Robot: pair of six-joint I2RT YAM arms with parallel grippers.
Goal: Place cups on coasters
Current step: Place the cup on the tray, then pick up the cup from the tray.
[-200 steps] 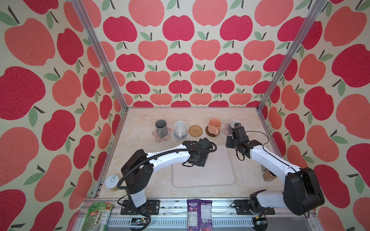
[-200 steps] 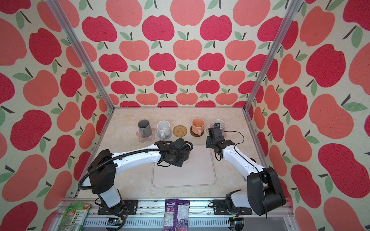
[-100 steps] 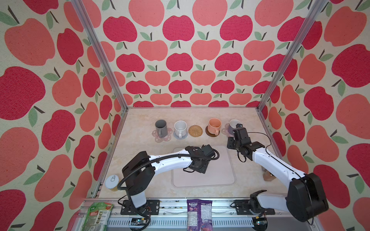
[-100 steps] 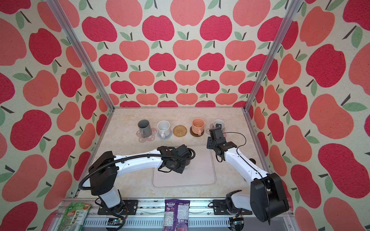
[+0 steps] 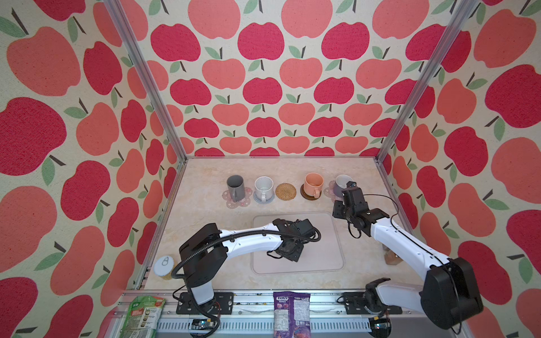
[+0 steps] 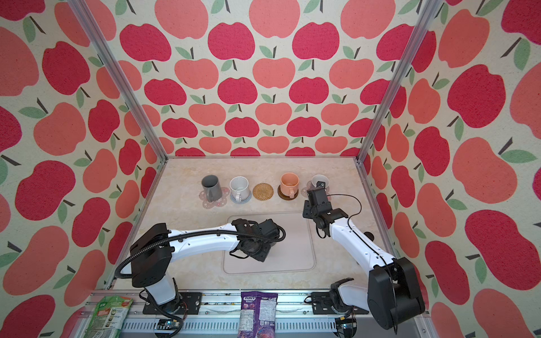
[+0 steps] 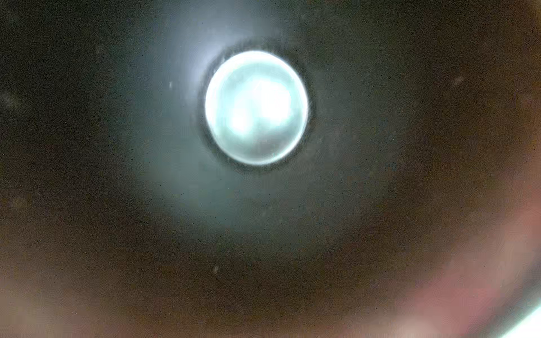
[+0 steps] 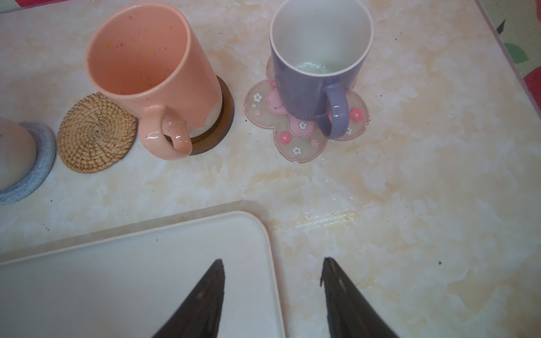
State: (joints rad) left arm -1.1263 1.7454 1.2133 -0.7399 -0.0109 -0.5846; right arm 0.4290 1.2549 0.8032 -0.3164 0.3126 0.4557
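A row at the back: grey cup [image 5: 235, 187] on a pink flower coaster [image 5: 231, 202], white cup [image 5: 263, 187] on a grey-blue coaster [image 5: 271, 199], a bare rattan coaster [image 5: 285, 191], peach cup [image 5: 313, 184] on a dark brown coaster [image 5: 306, 196], lavender cup [image 8: 319, 58] on a pink flower coaster [image 8: 301, 137]. The dark inside of the black cup [image 7: 256, 106] fills the left wrist view. My left gripper [image 5: 288, 251] points down over the tray; its jaws are hidden. My right gripper [image 8: 272, 263] hangs open and empty above the tray's far right corner.
A pale rounded tray [image 5: 322, 257] lies mid-table under the left gripper. A lidded can [image 5: 164, 266] stands at the front left. Snack packets [image 5: 291, 310] lie on the front rail. A small brown object [image 5: 390, 257] sits by the right arm.
My left gripper has moved toward the front of the table, over the tray. The right arm has hardly moved.
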